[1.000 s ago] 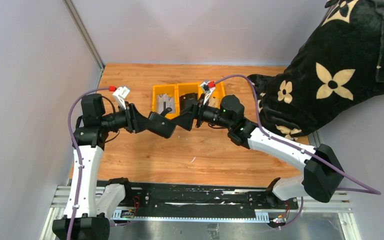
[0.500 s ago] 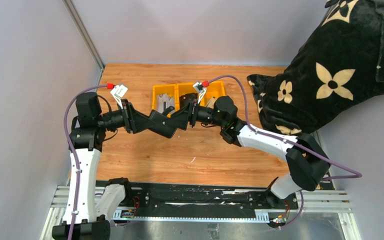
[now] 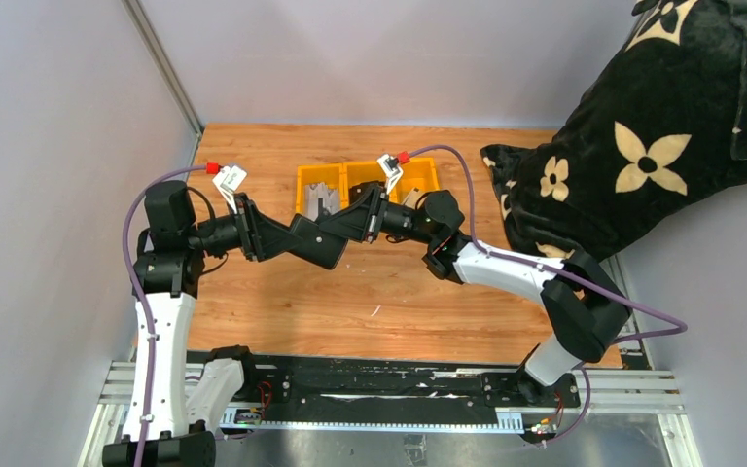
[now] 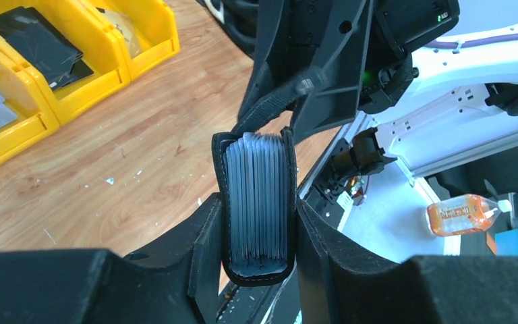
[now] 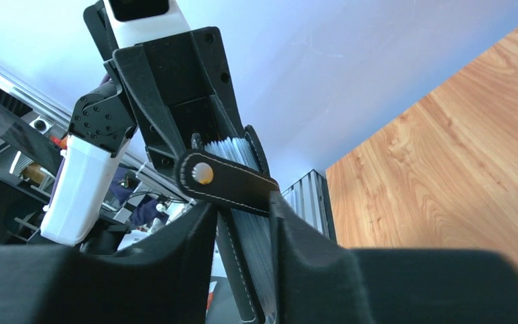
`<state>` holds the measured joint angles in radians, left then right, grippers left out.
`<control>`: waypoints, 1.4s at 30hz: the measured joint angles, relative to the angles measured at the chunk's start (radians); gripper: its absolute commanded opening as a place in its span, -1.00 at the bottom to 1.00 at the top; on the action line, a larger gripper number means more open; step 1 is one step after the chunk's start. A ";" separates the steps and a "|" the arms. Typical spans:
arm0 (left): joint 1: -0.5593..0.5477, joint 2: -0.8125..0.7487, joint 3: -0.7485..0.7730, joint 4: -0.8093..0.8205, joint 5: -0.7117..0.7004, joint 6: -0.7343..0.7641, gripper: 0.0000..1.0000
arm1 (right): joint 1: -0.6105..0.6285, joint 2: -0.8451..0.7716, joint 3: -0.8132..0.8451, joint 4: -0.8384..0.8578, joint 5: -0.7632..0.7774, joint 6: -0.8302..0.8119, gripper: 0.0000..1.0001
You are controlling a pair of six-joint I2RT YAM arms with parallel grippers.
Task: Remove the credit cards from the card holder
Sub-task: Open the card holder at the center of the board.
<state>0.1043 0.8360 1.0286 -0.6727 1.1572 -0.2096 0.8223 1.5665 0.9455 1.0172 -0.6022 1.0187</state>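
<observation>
Being clamped in mid-air by the left gripper [image 4: 255,223], the holder [image 4: 256,271] is being flanked at its strap end by the right gripper [image 5: 241,206].

Both black walls are being squeezed by the left fingers [image 4: 202,236], above the table [image 3: 350,302] and just before the tray [image 3: 302,199]. The right jaws are standing narrow beside the edge under the strap [image 5: 233,182]; whether anything is being pinched cannot be told. The cards [image 4: 256,196] are being carried inside as a tight grey stack. They are being judged light, stiff and slick, probably binding in the soft case. The case's black walls are being favoured as the hold, not the floppy strap.
</observation>
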 measured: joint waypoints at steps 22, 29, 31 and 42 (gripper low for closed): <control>-0.002 -0.023 0.000 -0.003 0.055 -0.004 -1.00 | -0.012 0.032 0.046 0.037 0.051 0.087 -0.95; -0.002 -0.026 0.000 -0.003 0.055 -0.005 0.41 | -0.012 0.015 0.054 -0.037 0.056 0.044 -1.00; -0.002 -0.032 0.000 0.006 0.059 0.002 0.66 | -0.012 -0.002 0.080 -0.114 0.056 0.000 -1.00; -0.002 -0.096 -0.045 0.019 0.018 0.061 0.90 | 0.019 -0.105 0.310 -0.621 0.051 -0.330 -1.00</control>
<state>0.1024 0.7403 0.9836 -0.6540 1.1755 -0.1486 0.8413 1.4616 1.2556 0.3962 -0.5514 0.6888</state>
